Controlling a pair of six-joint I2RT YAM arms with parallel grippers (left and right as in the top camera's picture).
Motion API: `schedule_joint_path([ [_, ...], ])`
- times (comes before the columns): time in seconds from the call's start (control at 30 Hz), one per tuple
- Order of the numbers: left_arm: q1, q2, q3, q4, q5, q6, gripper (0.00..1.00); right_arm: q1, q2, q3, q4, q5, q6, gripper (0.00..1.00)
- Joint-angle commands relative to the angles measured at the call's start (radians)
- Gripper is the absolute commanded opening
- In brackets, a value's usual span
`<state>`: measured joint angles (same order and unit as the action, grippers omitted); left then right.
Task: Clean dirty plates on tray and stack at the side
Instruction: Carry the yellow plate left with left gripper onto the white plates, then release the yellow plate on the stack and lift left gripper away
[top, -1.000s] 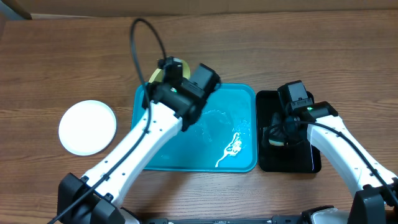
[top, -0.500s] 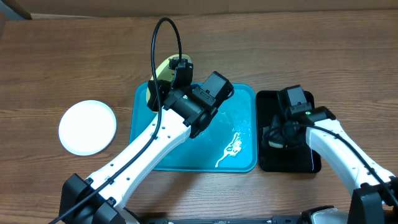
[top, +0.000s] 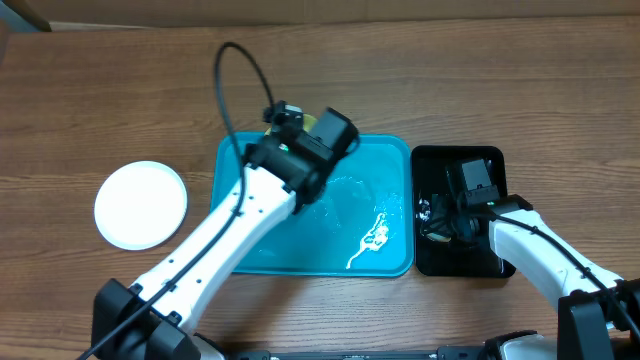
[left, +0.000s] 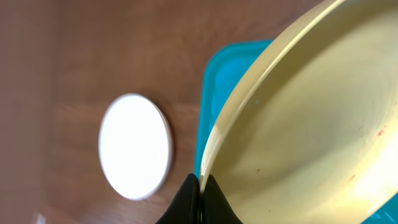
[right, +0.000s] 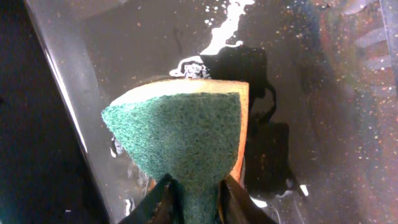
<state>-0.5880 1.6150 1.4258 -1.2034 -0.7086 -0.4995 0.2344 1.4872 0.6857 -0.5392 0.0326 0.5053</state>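
Note:
My left gripper (left: 200, 186) is shut on the rim of the pale yellow-green plate (left: 311, 118), which is tilted and has small reddish specks. It is over the far edge of the blue tray (top: 385, 170). From overhead only a sliver of that plate (top: 313, 119) shows beside the left gripper (top: 292, 135). A white plate (top: 140, 205) lies on the table at the left; it also shows in the left wrist view (left: 134, 146). I cannot tell if another plate lies under it. My right gripper (right: 194, 193) is letting go of a green-faced sponge (right: 183, 134) over the black tray (top: 490, 165).
White foam (top: 372, 238) lies on the blue tray's right part. The black tray floor (right: 298, 74) is wet with specks and foam. The wooden table (top: 100, 100) extends round both trays. The left arm's cable (top: 225, 90) loops above the blue tray's far left corner.
The left wrist has turned, so the yellow-green plate is now mostly hidden beneath it. The right gripper with the sponge has moved toward the black tray's near side.

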Motion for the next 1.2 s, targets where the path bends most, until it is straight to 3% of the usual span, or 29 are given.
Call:
schedule_joint_path([
  [0.0,0.082,-0.080,0.000,-0.013,0.151,-0.032,0.04,0.000,0.002,-0.027,0.000,-0.035,0.005,0.36],
  [0.1,0.175,-0.133,0.000,-0.024,0.196,-0.032,0.04,0.000,0.002,-0.027,0.000,-0.035,0.004,0.55],
  [0.27,0.341,-0.222,0.000,-0.032,0.301,0.015,0.04,0.000,-0.002,0.009,-0.031,-0.034,-0.010,0.64],
  [0.63,0.656,-0.232,0.000,-0.097,0.422,0.058,0.04,0.000,-0.076,0.210,-0.191,-0.035,-0.054,0.75],
  [1.17,1.025,-0.124,-0.027,-0.043,0.434,0.102,0.04,0.000,-0.094,0.241,-0.307,-0.036,-0.091,0.75],
])
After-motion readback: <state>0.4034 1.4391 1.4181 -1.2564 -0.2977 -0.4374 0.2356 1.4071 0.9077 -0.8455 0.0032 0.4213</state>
